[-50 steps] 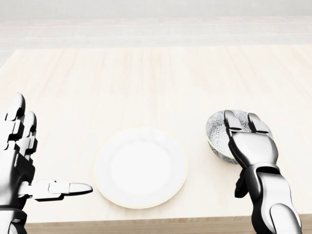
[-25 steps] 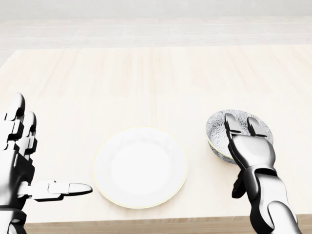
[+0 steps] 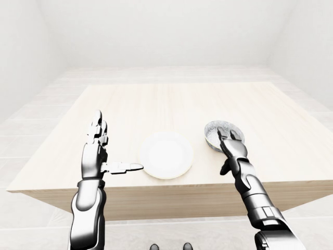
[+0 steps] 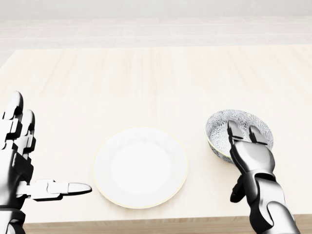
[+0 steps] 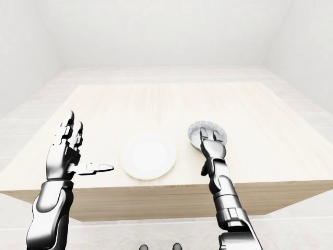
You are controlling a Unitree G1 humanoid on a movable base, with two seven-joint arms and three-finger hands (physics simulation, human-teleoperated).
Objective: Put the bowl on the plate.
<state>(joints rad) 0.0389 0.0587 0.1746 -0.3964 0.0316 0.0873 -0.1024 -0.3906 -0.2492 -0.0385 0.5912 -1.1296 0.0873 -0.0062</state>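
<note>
Reaching over the bowl [image 4: 218, 130]: right hand [image 4: 251, 156] enters from the bottom right of the head view, palm down. Two fingers [image 4: 235, 132] lie across the bowl's rim on the side toward the view's bottom, tips pointing into the bowl. Thumb [image 4: 237, 189] hangs below the palm on its left side, apart from the bowl wall. So it is a loose drape, not a clench: nothing pinches the bowl. Can't tell whether the fingertips touch the inside surface.

Bowl: dark pattern on white, upright on the table [image 4: 146, 83], right of the plate [image 4: 141, 167] in the head view. A strip of bare wood lies between them, so they are apart, and the bowl is not on the plate.

Plate: white, round, faint yellowish rim, flat on the table near its bottom edge, a little left of centre in the head view.

Left hand [image 4: 14, 161]: released, at the view's left edge. Fingers straight and pointing toward the top, thumb stuck out sideways to the right toward the plate. Thumb tip stops short of the plate rim, no contact. In the eye views it hangs near the table's left corner, nearest the robot.

Table: light wood, broad square top with a thick edge. Around it a pale floor [image 3: 31, 125] and white walls [image 3: 166, 31].
</note>
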